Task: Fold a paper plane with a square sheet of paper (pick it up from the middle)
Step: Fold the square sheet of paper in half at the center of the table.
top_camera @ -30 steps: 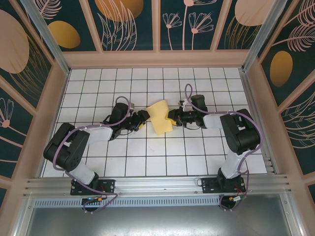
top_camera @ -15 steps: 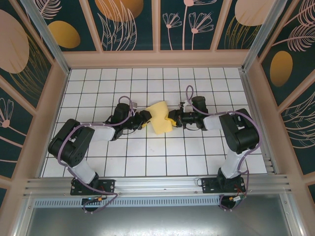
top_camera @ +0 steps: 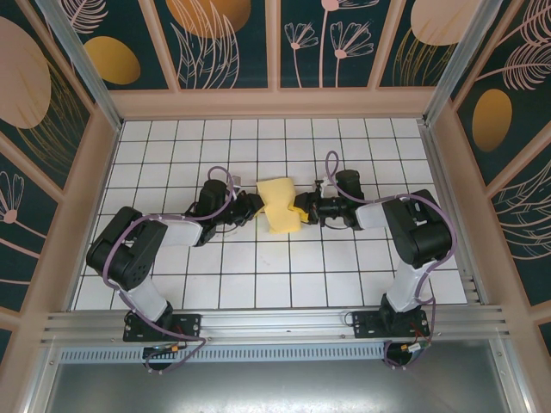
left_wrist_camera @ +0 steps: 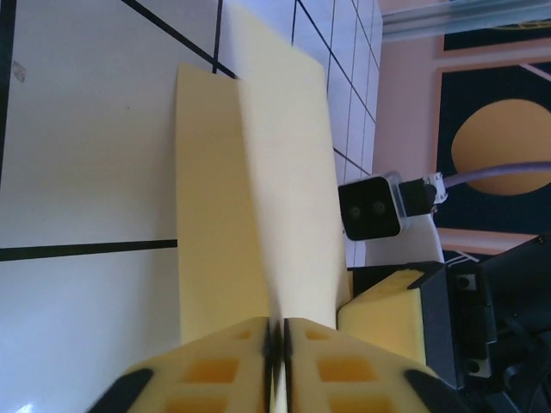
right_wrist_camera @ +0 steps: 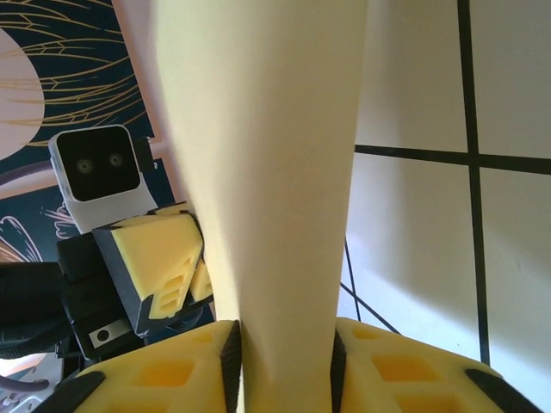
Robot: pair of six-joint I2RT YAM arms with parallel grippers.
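The square sheet of paper is yellow and folded into a long, creased shape. It is held up over the middle of the tiled table between both grippers. My left gripper is shut on the paper's left end; in the left wrist view its pads pinch the paper along a crease. My right gripper holds the opposite end. In the right wrist view a thick, rounded fold of paper fills the gap between its pads and touches both.
The white tiled table is walled by patterned panels on three sides, with a metal rail along the near edge. The two grippers face each other closely, each wrist camera in the other's view.
My left gripper has moved in to the paper's left end and shut on it. The paper has shifted slightly. The right arm has hardly moved.
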